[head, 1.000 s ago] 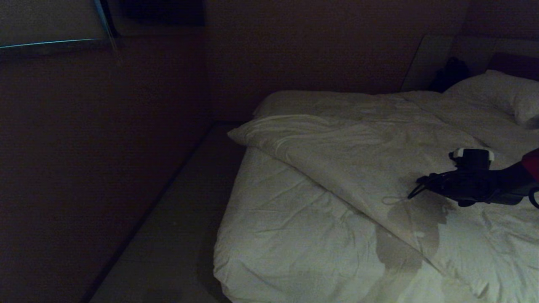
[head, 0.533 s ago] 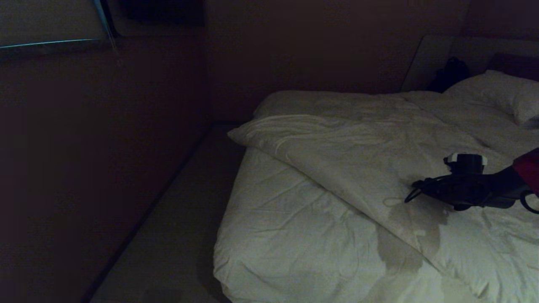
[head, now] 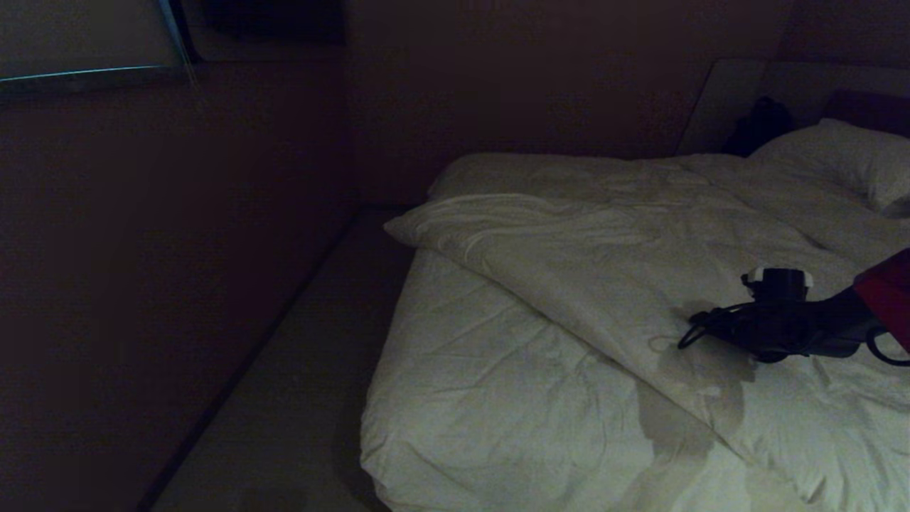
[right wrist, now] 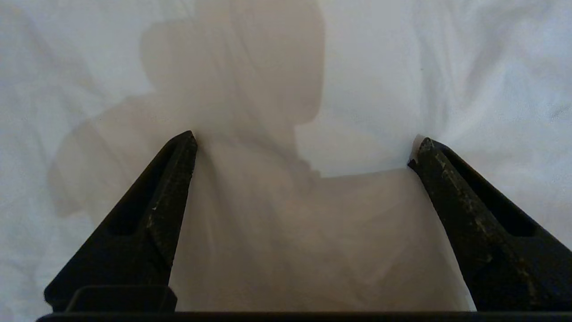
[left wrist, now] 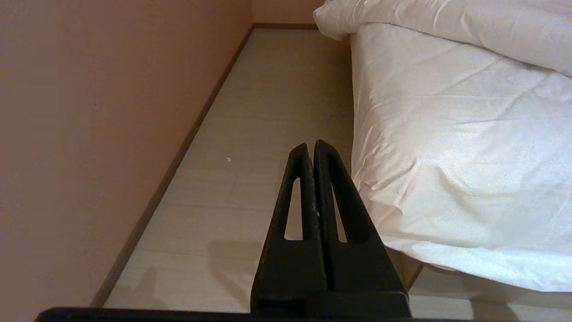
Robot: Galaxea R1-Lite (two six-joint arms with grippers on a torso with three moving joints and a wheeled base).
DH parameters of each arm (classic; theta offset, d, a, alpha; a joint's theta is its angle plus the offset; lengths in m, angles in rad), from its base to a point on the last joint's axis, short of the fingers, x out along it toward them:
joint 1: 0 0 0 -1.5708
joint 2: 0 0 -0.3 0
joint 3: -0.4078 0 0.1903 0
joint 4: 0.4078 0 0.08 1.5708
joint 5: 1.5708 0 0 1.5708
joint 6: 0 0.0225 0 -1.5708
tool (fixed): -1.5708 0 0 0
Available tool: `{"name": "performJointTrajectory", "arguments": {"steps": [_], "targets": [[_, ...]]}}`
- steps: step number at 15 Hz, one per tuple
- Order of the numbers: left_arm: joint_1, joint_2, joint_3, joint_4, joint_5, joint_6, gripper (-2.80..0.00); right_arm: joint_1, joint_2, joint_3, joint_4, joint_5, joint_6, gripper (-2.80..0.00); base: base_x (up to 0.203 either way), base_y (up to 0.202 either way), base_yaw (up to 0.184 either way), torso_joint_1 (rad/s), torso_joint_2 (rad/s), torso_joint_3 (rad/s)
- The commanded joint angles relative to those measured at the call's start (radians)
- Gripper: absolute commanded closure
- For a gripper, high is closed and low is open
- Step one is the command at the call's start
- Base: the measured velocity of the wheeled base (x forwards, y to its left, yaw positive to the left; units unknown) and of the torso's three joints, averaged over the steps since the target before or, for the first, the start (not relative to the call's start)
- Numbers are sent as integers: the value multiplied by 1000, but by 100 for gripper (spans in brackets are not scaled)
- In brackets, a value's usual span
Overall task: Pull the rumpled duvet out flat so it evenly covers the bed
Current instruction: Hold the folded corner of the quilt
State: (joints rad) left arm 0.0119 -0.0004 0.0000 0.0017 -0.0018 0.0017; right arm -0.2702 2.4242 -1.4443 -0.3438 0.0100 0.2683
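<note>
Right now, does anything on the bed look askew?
Yes. The duvet lies skewed, its folded edge running diagonally across the bed and leaving the near-left mattress sheet bare. The right claw is open just above the duvet; the left claw is shut beside the bed.

My right end effector (right wrist: 304, 152) is stretched out forward, angled down, fingers (right wrist: 165, 197) spread as wide as they go. Left end effector (left wrist: 311, 150) hangs parked low at my side, fingers pressed together.

Rumpled white duvet (head: 640, 270) folded back — bed (head: 483, 398) half-bared
</note>
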Motion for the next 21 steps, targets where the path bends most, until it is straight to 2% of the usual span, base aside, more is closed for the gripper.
{"name": "performJointTrajectory", "arguments": {"steps": [1, 17, 18, 21], "targets": [[0, 0, 0, 0, 0, 0, 0, 0, 15, -6, 0, 1, 2, -280, 0, 0, 0, 0, 0, 0], [0, 0, 0, 0, 0, 0, 0, -1, 46, -22, 0, 1, 3, -280, 0, 0, 0, 0, 0, 0], [0, 0, 0, 0, 0, 0, 0, -1, 45, -22, 0, 1, 3, 0, 0, 0, 0, 0, 0, 0], [0, 0, 0, 0, 0, 0, 0, -1, 34, -21, 0, 1, 3, 0, 0, 0, 0, 0, 0, 0]]}}
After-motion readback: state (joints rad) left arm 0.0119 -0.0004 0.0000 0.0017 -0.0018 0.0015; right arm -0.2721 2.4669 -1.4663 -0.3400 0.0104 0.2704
